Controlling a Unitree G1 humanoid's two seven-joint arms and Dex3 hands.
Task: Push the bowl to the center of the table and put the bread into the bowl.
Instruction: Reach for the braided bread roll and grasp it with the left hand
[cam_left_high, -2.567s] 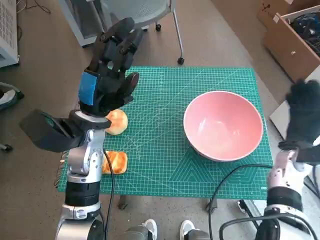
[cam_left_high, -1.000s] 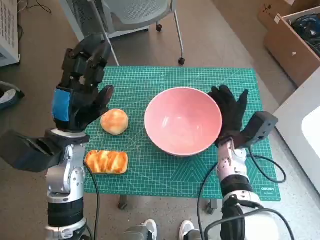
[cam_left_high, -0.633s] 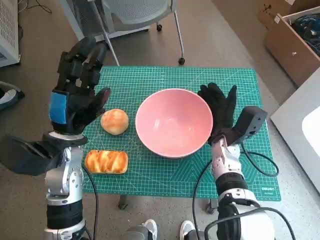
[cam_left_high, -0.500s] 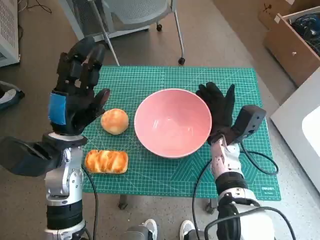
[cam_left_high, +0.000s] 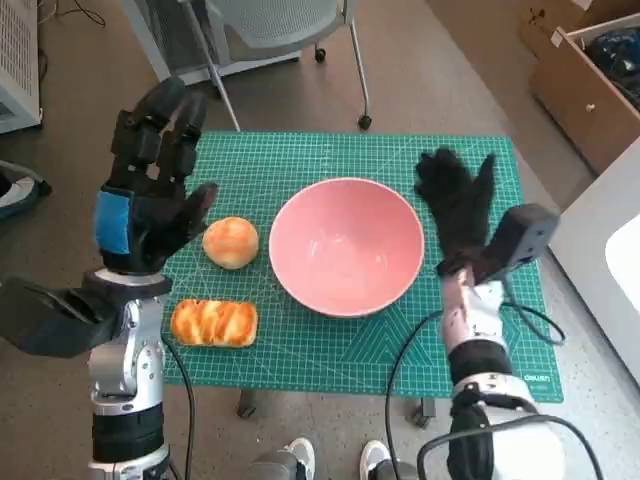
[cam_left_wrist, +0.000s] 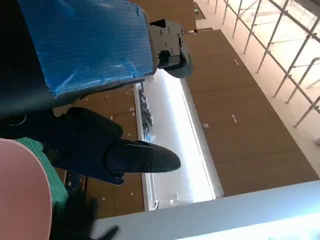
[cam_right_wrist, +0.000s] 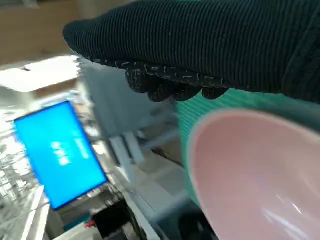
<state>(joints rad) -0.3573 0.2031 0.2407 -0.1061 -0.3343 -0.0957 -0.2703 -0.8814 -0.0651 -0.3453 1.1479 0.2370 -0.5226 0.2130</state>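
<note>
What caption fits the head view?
Pink bowl mid-mat, two breads beside it, both hands raised open.

An office or lab: a wheeled office chair (cam_left_high: 270, 30) at the far side, cardboard boxes (cam_left_high: 585, 70) far right.

Pink bowl (cam_left_high: 346, 245), upright and empty, near the table's centre; round bread roll (cam_left_high: 231, 242) just beside its left rim; braided bread loaf (cam_left_high: 214, 323) lying nearer the front-left edge.
</note>
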